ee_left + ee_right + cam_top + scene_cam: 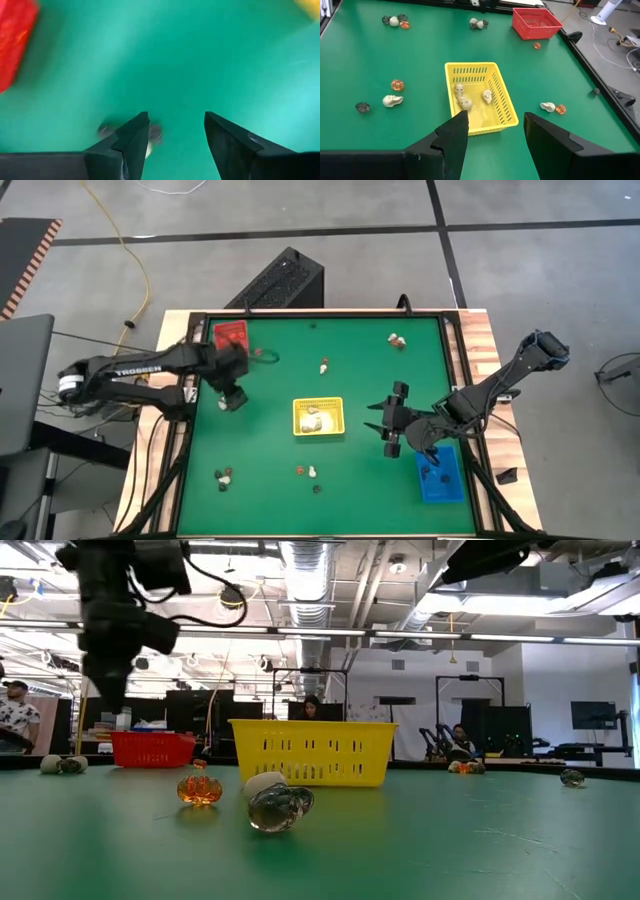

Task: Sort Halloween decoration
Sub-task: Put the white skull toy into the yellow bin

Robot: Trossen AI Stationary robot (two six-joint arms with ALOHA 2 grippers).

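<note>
The Halloween decoration is scattered on the green table: cream, orange and dark trinkets lie at the far right [397,339], mid-far [324,365], near left [225,476] and near centre [308,472]. Three cream skulls [465,97] lie in the yellow tray [318,417]. My left gripper [232,402] hangs open over bare table near the red tray [230,335], pointing steeply down, with a blurred trinket [104,131] beside one finger. My right gripper [380,418] stays open and raised to the right of the yellow tray [506,111], with nothing between its fingers.
The blue tray [440,473] at the near right holds dark trinkets. In the low view an orange pumpkin [198,788] and a dark skull [280,808] lie in front of the yellow tray [310,752]. A black frame edges the table [455,370].
</note>
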